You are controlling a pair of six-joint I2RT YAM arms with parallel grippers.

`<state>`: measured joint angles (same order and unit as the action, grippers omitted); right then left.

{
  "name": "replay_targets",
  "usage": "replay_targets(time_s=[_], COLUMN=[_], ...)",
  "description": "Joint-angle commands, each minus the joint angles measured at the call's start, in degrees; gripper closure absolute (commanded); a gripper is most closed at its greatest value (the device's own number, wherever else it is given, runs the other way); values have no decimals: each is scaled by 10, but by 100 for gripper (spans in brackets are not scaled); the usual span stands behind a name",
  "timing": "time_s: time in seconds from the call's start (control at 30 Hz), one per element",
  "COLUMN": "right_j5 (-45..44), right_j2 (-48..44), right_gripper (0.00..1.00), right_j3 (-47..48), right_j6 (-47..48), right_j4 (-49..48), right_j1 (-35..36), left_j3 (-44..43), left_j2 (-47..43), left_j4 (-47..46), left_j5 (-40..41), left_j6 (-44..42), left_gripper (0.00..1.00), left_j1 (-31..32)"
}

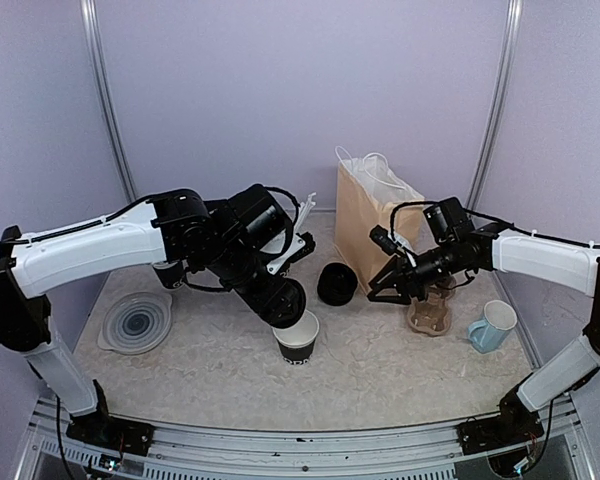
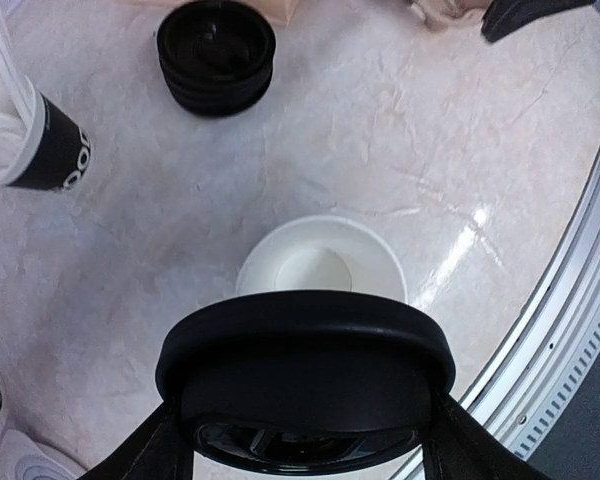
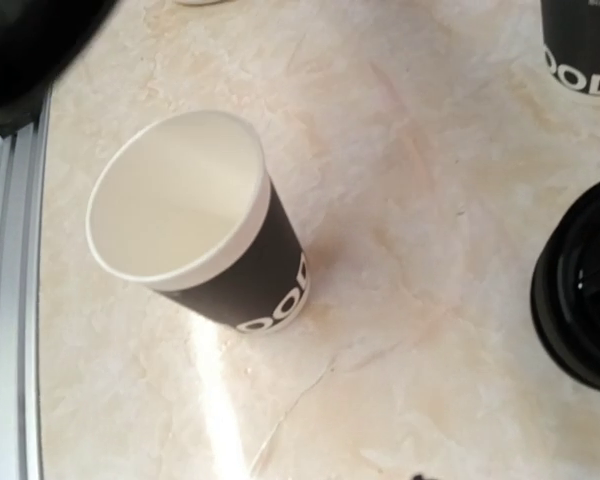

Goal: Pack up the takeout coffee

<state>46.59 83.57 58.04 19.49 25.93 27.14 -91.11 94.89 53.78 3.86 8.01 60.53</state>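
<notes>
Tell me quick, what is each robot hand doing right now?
Left gripper: closed on a round black plastic lid, above the open black paper cup.
Right gripper: open, holding nothing.

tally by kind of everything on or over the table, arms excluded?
black paper cups: 3 (open cup, one holding white wrapped straws, one by the dish, mostly hidden)
single black lid: 1
stack of black lids: 1
paper bag: 1
cardboard cup carrier: 1
blue mug: 1
clear round dish: 1
total: 9
</notes>
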Motion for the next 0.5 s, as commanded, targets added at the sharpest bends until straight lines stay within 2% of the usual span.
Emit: replay_targets(time_s=[0.0, 0.47], right_j5=[3, -16], right_j2=[-1, 25], right_gripper=[54, 54], right_j3=[-3, 15], right_j6=[-9, 4], right_j4=[-25, -10], right_j1=[8, 42], left_j3=[-25, -58], left_j2=[15, 79], left_j4=[74, 71], left_j5=[-3, -13], left_j6=[33, 17], left_gripper=[28, 28], left_j1=[5, 11])
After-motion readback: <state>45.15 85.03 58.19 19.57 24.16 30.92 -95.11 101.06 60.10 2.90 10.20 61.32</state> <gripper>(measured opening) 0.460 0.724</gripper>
